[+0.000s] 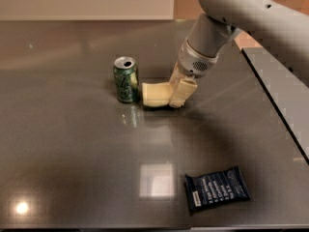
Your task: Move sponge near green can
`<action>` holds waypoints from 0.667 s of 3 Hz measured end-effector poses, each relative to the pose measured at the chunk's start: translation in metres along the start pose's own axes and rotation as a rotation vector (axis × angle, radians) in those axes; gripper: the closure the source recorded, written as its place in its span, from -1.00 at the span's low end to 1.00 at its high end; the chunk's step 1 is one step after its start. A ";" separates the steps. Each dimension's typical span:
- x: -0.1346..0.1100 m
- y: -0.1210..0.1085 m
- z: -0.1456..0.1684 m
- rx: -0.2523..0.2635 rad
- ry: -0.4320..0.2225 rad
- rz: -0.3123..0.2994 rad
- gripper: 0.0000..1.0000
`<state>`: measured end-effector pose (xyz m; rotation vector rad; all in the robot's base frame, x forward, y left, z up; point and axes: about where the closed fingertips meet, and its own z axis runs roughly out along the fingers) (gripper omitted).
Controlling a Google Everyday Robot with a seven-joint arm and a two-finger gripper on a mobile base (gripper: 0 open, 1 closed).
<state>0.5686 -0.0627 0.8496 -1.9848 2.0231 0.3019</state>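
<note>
The sponge (155, 94) lay on the counter (72, 144) just beside the green can (126, 79), its end away from the can between the gripper's open fingers.

One of each kind on the one table (67, 149)

One green can (126, 79), one sponge (155, 94) and one dark blue snack wrapper (217, 188): three loose things in all. One robot arm (241, 8) carries one gripper (175, 92), down at the sponge's right end, away from the can.
</note>
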 end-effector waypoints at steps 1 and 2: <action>-0.001 0.000 0.001 -0.001 0.000 -0.001 -1.00; -0.001 0.000 0.001 -0.001 0.000 -0.001 -1.00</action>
